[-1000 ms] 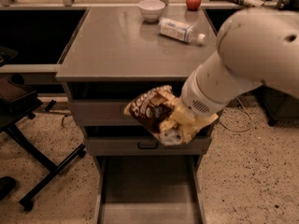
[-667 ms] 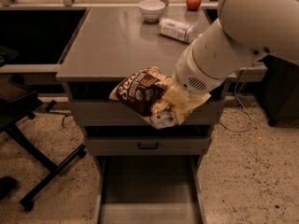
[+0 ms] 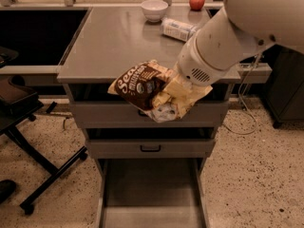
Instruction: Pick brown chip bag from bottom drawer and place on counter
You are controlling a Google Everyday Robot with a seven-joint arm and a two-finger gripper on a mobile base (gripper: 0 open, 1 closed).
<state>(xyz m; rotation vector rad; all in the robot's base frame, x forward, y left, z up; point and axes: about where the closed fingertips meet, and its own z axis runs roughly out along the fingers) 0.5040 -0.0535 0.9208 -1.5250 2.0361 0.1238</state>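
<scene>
The brown chip bag (image 3: 142, 84), crumpled dark brown with white lettering and a pale yellow end, hangs in the air at the counter's front edge. My gripper (image 3: 173, 99) is shut on its yellow end, and the big white arm covers most of the fingers. The bag is lifted to about counter height, over the front lip. The counter (image 3: 118, 42) is the broad grey top of the cabinet. The bottom drawer (image 3: 149, 194) stands pulled open below, showing a bare grey floor.
On the counter's far side stand a white bowl (image 3: 155, 9), a red apple (image 3: 197, 1) and a lying clear plastic bottle (image 3: 179, 29). Two shallower drawers with black handles (image 3: 150, 148) are above the open one. A black chair base (image 3: 28, 151) stands at the left.
My gripper has carried the bag upward and to the left, from in front of the upper drawers to the level of the counter's front edge.
</scene>
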